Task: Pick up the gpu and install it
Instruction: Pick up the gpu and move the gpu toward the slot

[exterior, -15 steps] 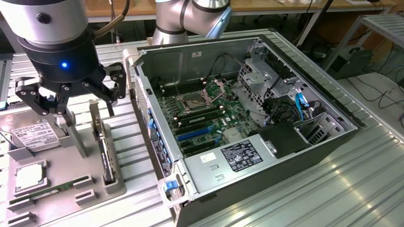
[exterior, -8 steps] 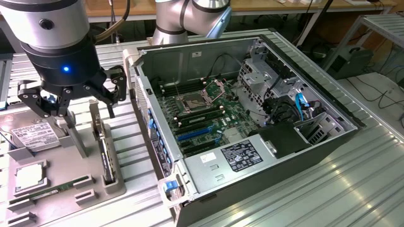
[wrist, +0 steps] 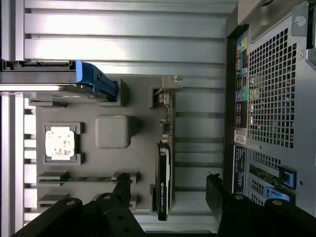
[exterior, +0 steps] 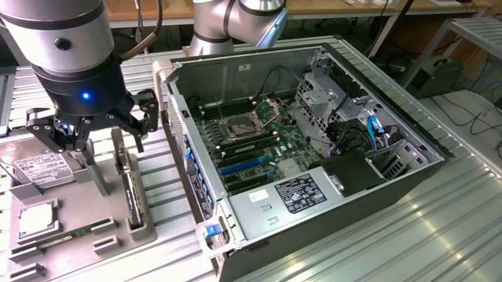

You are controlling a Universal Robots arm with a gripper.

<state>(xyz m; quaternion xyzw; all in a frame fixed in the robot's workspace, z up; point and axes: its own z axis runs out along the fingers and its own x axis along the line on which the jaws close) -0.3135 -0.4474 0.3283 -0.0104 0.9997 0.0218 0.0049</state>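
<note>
Item: gpu, a flat black-edged card with a silver metal end bracket. We find it standing on edge in the grey moulded holder tray, unlifted. Black-fingered gripper poised over it, jaws spread, empty. Open black-and-silver computer case alongside; pickup and installation both outstanding.

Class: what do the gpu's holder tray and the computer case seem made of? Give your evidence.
The holder tray: matte grey, rounded moulded edges; probably plastic. The computer case: bare silver-grey sheet metal, likely steel, judging by punched vent holes and folded edges.

The gpu stands on edge in the tray beside the case
</note>
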